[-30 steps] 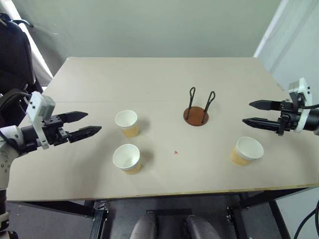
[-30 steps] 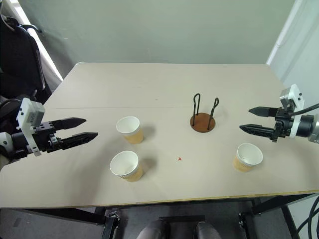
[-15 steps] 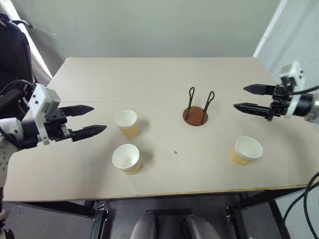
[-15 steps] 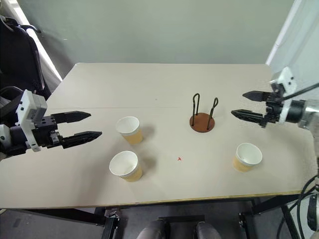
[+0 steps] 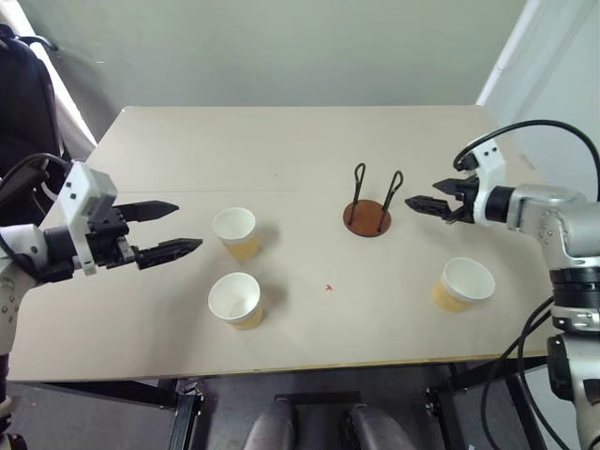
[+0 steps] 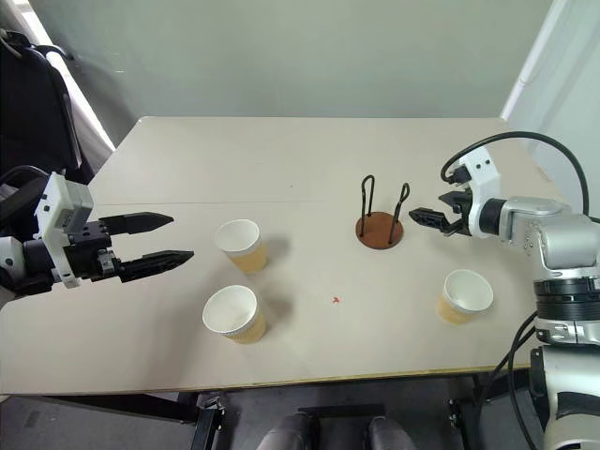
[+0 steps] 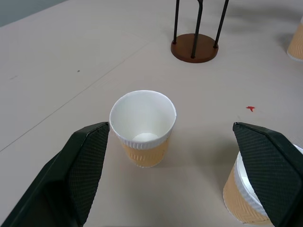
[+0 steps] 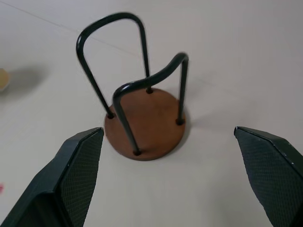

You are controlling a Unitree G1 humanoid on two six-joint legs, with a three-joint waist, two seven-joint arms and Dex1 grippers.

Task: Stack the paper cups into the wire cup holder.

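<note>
— On the table (image 5: 281, 150), where are the paper cups (image 5: 234, 230)?
— Three upright, tan with white rims: two left of the wire cup holder (image 5: 368, 217), one right.
— Grippers?
— Left gripper (image 5: 173, 228) and right gripper (image 5: 433, 196) both spread, empty.

The left gripper (image 5: 176, 228) is extended level from the left, with its two black fingers spread wide apart. The right gripper (image 5: 427, 196) reaches in from the right, angled slightly downward, jaws parted and empty.
</note>
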